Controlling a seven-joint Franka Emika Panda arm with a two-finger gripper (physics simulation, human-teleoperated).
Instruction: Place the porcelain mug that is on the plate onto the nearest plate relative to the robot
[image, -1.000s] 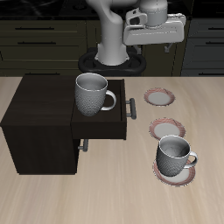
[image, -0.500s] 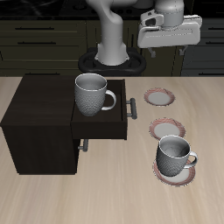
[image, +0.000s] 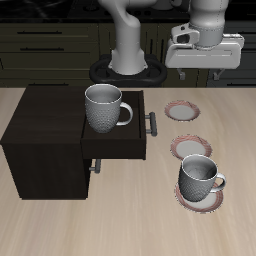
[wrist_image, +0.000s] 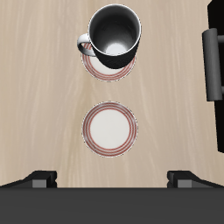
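Note:
The porcelain mug (image: 199, 178), grey-white and speckled with a dark inside, stands on the plate (image: 187, 201) nearest the table's front edge. It also shows in the wrist view (wrist_image: 115, 33) on that plate (wrist_image: 103, 70). A second plate (image: 191, 148) lies bare in the middle of the row and shows in the wrist view too (wrist_image: 110, 127). The third plate (image: 181, 110) lies farthest back, closest to the robot's base. My gripper (image: 207, 70) hangs high above the back of the plate row, open and empty (wrist_image: 112, 179).
A look-alike, slightly larger mug (image: 105, 108) stands on the open drawer of a dark cabinet (image: 45, 140) beside the plates. The drawer's handle (image: 151, 123) sticks out toward the plates and shows in the wrist view (wrist_image: 210, 66).
My gripper has travelled sideways from near the robot's base to above the row of plates and dropped slightly. The mugs and plates have not moved.

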